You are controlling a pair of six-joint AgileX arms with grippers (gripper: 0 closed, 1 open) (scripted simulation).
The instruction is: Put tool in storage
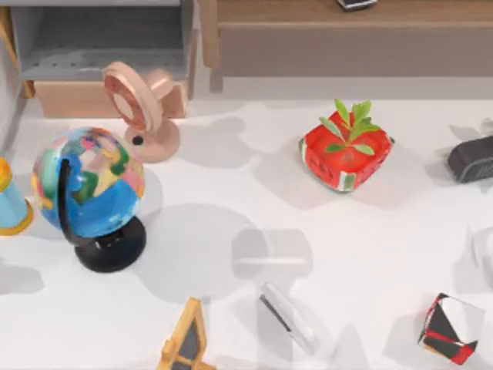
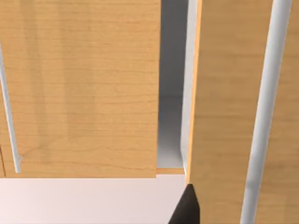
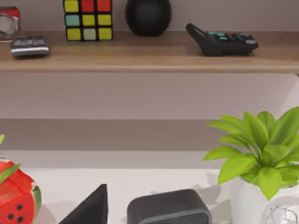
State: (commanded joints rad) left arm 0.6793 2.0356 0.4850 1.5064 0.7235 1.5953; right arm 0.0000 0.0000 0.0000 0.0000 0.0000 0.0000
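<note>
Top view: the tool (image 1: 288,317) lies flat on the white table (image 1: 231,193), low in the frame right of centre, between the orange-framed triangle (image 1: 185,343) and the black-white-red cube (image 1: 451,329), untouched. The open cabinet (image 1: 100,42) waits at upper left, behind the globe (image 1: 88,185). Looks like the reach hasn't begun; next comes a descent onto that thin piece.

Left wrist view: wooden cabinet fronts (image 2: 79,88), one dark fingertip (image 2: 187,210) at the bottom edge; spread, can't tell.

Right wrist view: a wall shelf (image 3: 140,56) with a calculator (image 3: 222,39), a plant (image 3: 261,149) lower right; grip unreadable.
</note>
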